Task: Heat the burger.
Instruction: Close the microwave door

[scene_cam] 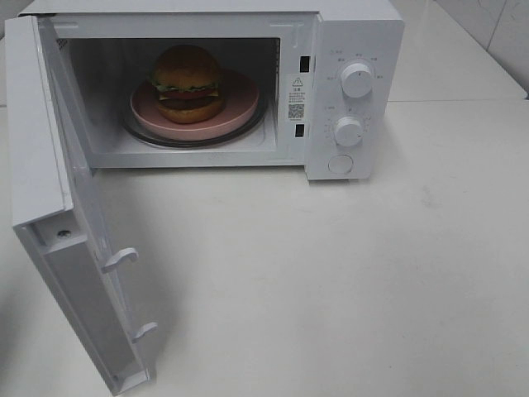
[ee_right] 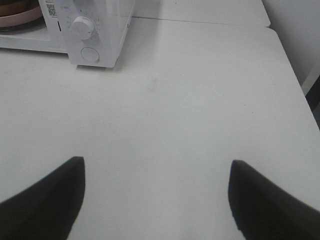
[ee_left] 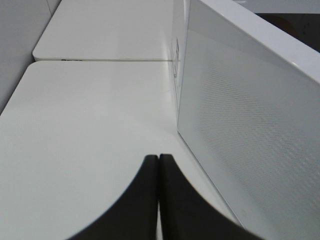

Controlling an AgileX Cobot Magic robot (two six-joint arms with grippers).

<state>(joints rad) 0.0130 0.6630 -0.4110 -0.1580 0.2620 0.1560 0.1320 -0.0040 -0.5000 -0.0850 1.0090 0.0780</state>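
From the high camera we see the microwave (scene_cam: 347, 50) on the white worktop (scene_cam: 331, 281) with its door (scene_cam: 33, 124) swung fully open toward the left. The burger (scene_cam: 187, 83) sits upright inside the cavity, on a pink plate (scene_cam: 240, 107) that rests on the glass turntable (scene_cam: 198, 142). Neither arm shows in this view. We judge the burger to be light, but a poor thing to pinch. It is a loose stack under a glossy, rounded bun, so a squeeze could slide the layers apart or slip off the top. If it had to be moved, we would take the plate by its rim, which looks stiff and gives a flat edge. As it is already in place, the door is what we expect to handle next. It is a light, hinged panel, best pushed on its broad outer face.

At the left wrist, the left jaws are clenched tight together with nothing between them. They sit high over the worktop, just beside the door's outer face (ee_left: 250, 125). That suits a push.

At the right wrist, the right jaws stand released and wide apart, holding nothing, above bare worktop. The lower knob (ee_right: 82, 26) is well ahead of them, and a sliver of the plate shows at the cavity's edge.
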